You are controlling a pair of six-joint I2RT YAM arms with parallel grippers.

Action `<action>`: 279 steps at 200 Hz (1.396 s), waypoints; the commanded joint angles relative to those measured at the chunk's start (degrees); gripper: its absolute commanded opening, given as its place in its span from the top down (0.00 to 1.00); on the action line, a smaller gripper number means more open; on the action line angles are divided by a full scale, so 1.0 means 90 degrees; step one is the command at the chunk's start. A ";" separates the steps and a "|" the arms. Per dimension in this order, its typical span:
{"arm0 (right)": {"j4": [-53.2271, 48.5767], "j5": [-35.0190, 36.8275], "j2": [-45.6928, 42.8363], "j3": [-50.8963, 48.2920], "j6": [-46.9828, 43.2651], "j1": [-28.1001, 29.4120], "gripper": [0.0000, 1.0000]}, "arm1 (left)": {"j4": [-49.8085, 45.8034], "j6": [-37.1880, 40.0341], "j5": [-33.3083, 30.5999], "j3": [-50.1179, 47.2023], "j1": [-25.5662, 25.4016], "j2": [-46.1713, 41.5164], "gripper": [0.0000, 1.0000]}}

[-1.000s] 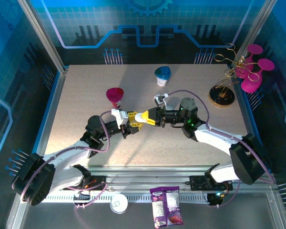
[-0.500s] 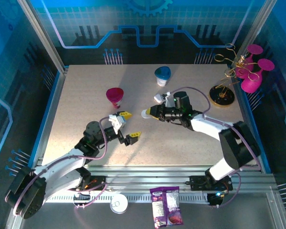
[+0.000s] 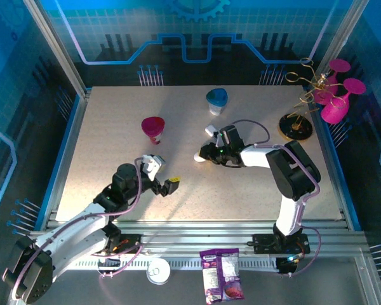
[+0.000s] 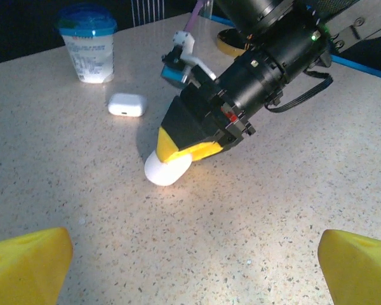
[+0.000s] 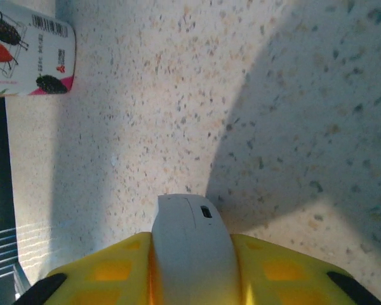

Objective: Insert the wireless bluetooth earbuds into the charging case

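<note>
The white pebble-shaped charging case (image 5: 190, 248) sits lid closed between my right gripper's (image 5: 192, 257) yellow fingers (image 5: 114, 270), which are shut on its sides. Its rounded end rests low on the table at the centre (image 3: 200, 157), and it shows as a white blob (image 4: 167, 168) under the right gripper's fingers (image 4: 185, 147). My left gripper (image 3: 164, 175) is wide open and holds nothing. It hovers over bare tabletop to the front left of the case (image 4: 193, 267). The earbuds are out of view.
A second small white case (image 3: 211, 130) lies just behind the right gripper. A blue-lidded yogurt cup (image 3: 216, 100) stands further back, and a magenta cup (image 3: 153, 128) is left of centre. A gold wire stand (image 3: 296, 124) with magenta glasses is at the far right.
The left gripper let go of the case, opened wide and drew back to the front left. The right gripper kept the case, swung it right and lowered it onto the table.
</note>
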 commanded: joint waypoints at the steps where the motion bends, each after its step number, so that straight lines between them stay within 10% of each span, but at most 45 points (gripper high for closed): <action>1: -0.0324 0.0512 -0.0109 0.0060 -0.0272 -0.0027 0.51 | -0.0294 -0.0165 -0.0249 0.0270 -0.0036 0.0033 0.01; 61: -0.1297 0.1894 -0.1765 -0.0155 -0.2056 -0.0020 0.00 | -0.0608 -0.0462 -0.1968 0.0376 0.0575 -0.0515 0.01; 140: -0.0081 0.4887 -0.3635 -0.1716 -0.5205 -0.0351 0.00 | 0.0758 0.0018 -0.2956 -0.0465 0.1702 0.0213 0.01; 279: 0.4246 0.2955 -0.2251 -0.3418 -0.5220 -0.2573 0.00 | 0.3914 -0.0394 -0.1294 0.0054 0.3230 0.3482 0.01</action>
